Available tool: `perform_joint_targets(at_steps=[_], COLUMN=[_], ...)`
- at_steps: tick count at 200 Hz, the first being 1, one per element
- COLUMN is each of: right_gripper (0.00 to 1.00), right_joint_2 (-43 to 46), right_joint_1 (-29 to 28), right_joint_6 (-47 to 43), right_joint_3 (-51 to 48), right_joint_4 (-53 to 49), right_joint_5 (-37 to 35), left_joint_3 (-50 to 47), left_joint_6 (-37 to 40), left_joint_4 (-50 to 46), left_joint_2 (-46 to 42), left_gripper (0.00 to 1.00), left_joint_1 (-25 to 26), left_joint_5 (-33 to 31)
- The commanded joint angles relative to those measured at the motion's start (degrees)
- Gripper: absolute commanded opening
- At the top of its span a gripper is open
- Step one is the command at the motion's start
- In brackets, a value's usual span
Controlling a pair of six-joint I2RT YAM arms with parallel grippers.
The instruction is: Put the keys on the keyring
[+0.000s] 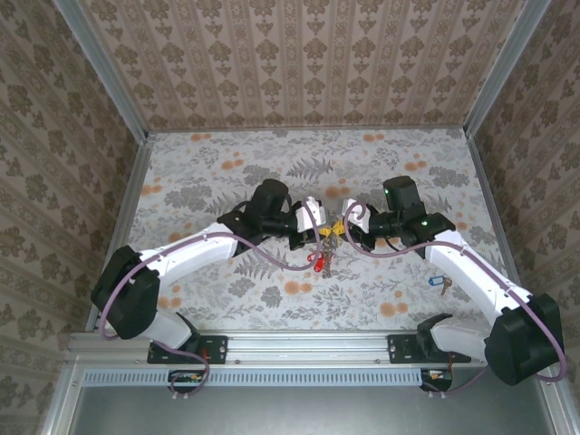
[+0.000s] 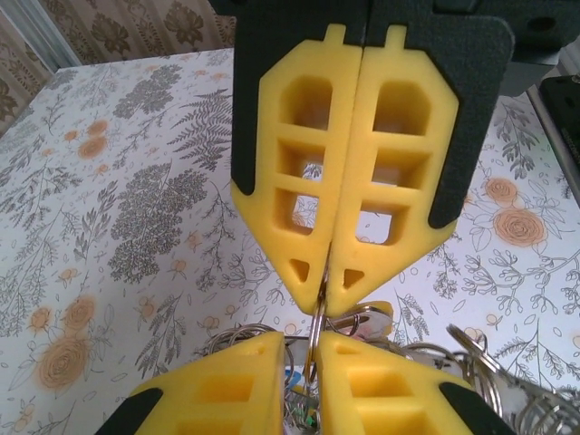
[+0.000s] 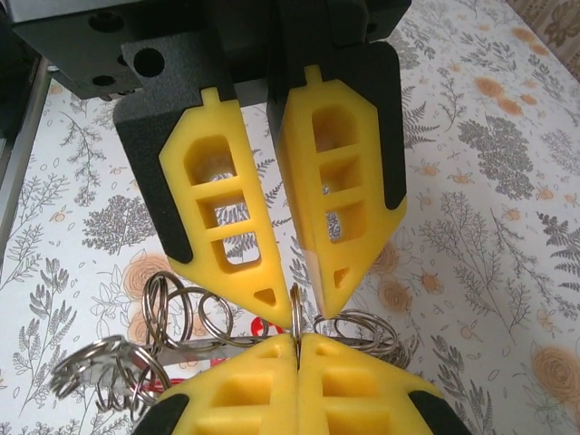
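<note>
While pinched edge-on above the middle of the floral-patterned tabletop (image 1: pixel 227 172), hangs clear of it as a loose bunch: the large round metal keyring (image 1: pixel 323 252), strung with silver keys and small coloured plastic tags, red and yellow among them. Clamped on its thin wire by the right gripper (image 3: pixel 297 343), yellow pads pressed flat together with the wire caught in the seam. Faced tip to tip by the left gripper (image 3: pixel 306 315), jaws parted a little around the same wire, a narrow gap beside it; cannot tell whether touching.

Likely stiff and springy in the wire, slippery as bare metal, light in each part yet bottom-heavy as a bunch, so apt to swing and pivot about 1 pinch. Best taken on a bare stretch of wire, clear of keys and tags, pads square across it.

Well apart to the right, beside the right forearm, flat on the tabletop: 1 small silver key with an oblong blue tag (image 1: pixel 441 285), not yet on the ring. Probably too flat to pinch easily off the table; better taken by the tag.

Hard to make out: any opening in the wire, hidden between the pads; the key with the yellow tag, lost among yellow specks near the fingertips in the top view; much of the ring, cut off at the lower edge of both wrist views beyond a few small split loops (image 3: pixel 181 308).
</note>
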State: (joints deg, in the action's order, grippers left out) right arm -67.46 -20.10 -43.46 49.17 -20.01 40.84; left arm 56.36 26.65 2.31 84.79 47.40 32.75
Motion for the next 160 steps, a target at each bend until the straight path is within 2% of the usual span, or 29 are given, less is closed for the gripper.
perform_joint_targets(at_steps=[1,33,65,99,134,137,160], right_gripper=[0.0,0.0,0.0,0.0,0.12,0.13,0.14], right_joint_2=[1.4,1.7,2.7,3.4,2.8,2.7,1.8], right_joint_1=[-0.7,-1.1,-1.2,-1.2,-0.8,-0.8,-0.4], right_joint_6=[-1.3,-1.5,-1.6,-2.1,0.0,0.1,0.7], right_joint_3=[2.7,3.4,3.3,1.6,-1.7,-1.8,-2.6], right_joint_4=[-2.2,-3.1,-2.7,-1.9,1.5,1.6,2.7], right_joint_5=[0.9,0.6,0.6,-1.2,-0.4,-0.3,0.6], left_joint_3=[2.7,3.1,3.8,2.9,0.2,0.0,-0.8], left_joint_6=[2.4,2.0,2.3,1.5,-1.4,-1.5,-2.4], left_joint_4=[-2.6,-1.6,-2.7,-1.3,5.2,5.6,7.6], left_joint_2=[1.0,1.7,2.5,1.6,0.0,0.0,-0.5], left_gripper=[0.16,0.12,0.0,0.0,0.0,0.0,0.0], left_joint_1=[0.4,0.6,0.9,0.7,-0.2,-0.3,-0.5], left_joint_5=[-1.1,-0.1,0.2,1.0,3.7,5.4,7.2])
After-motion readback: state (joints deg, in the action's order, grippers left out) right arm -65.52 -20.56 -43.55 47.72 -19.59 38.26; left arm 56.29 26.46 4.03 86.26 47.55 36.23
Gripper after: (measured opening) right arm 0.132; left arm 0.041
